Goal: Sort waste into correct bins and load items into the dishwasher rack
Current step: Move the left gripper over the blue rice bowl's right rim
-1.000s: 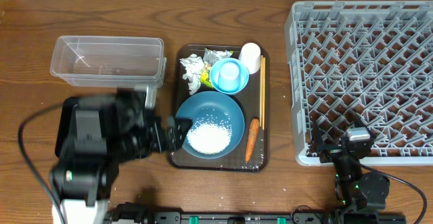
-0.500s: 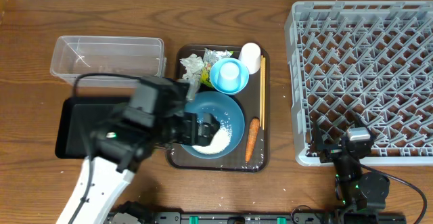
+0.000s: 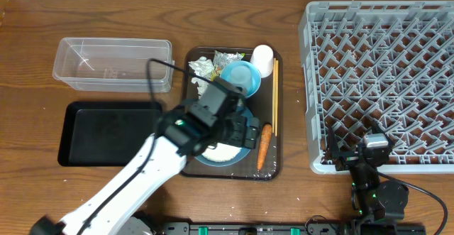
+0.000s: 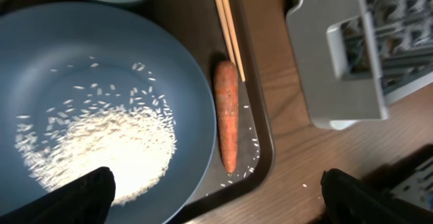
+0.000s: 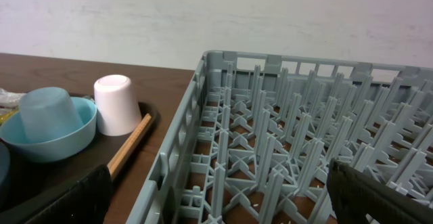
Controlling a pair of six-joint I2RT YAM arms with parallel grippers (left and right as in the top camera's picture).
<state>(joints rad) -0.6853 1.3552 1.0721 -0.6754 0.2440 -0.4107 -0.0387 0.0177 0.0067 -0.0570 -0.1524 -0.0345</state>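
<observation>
Orange carrot (image 4: 228, 116) sits under my left gripper (image 4: 222, 198), jaws wide, empty, looks set to grab; right gripper (image 5: 223, 200) idles, also wide, empty.

A robot test bench set up like a kitchen clear-up. A wooden table (image 3: 106, 8) stands against a plain white wall (image 5: 203, 14). A white arm (image 3: 135, 185) and a black arm (image 3: 372, 192) reach in from the table's near edge, where a black rail (image 3: 248, 228) with green fittings runs; a loose black cable (image 3: 149, 72) loops off the white arm. The kitchen side: a grey rack (image 3: 383, 79) lying straight on the table, a brown tray (image 3: 279, 143) with a bowl (image 4: 81, 68) of rice (image 4: 101, 149), a carrot (image 3: 263, 146), chopsticks (image 3: 275, 96) and a cup (image 5: 116, 105), beside a clear tub (image 3: 113, 64) and a black tray (image 3: 106, 132)
</observation>
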